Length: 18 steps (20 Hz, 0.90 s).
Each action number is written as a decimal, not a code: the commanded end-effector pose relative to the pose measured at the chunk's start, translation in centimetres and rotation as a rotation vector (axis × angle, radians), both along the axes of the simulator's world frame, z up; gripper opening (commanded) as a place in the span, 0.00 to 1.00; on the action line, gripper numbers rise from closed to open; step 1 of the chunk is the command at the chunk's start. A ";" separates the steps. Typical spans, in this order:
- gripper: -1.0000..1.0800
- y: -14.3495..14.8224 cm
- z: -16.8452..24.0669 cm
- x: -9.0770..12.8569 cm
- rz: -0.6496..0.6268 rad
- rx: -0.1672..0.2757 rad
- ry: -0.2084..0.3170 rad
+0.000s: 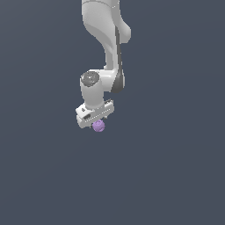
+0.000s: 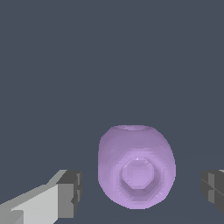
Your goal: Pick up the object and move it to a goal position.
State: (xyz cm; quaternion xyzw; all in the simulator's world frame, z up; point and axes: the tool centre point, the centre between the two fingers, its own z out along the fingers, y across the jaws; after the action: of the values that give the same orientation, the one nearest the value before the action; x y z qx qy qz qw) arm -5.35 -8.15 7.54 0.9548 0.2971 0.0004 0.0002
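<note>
The object (image 1: 98,126) is a small light-purple lumpy ball lying on the dark grey floor, just under the white hand. In the wrist view the object (image 2: 136,168) is large, with a rounded hollow in its near face. My gripper (image 1: 97,123) is down over it and open. One dark finger pad (image 2: 70,194) stands to one side of the ball and the other fingertip (image 2: 213,189) to the opposite side. A clear gap shows between the ball and each pad, so nothing touches it. In the exterior view the fingers are mostly hidden by the hand.
The white arm (image 1: 107,44) comes down from the top of the exterior view. A plain dark grey floor (image 1: 176,176) spreads all around, with no other objects or marker showing.
</note>
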 end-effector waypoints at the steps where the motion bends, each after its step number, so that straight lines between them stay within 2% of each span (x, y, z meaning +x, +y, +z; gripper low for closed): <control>1: 0.96 0.0 -1.2 -0.1 0.001 0.000 0.001; 10: 0.96 0.0 -3.6 0.0 0.003 0.000 0.001; 11: 0.00 0.0 -3.6 0.0 0.003 0.000 0.001; 18: 0.00 0.0 -3.6 0.0 0.003 0.000 0.001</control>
State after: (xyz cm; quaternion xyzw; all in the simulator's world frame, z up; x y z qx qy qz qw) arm -5.35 -8.24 4.04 0.9546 0.2980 0.0007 0.0005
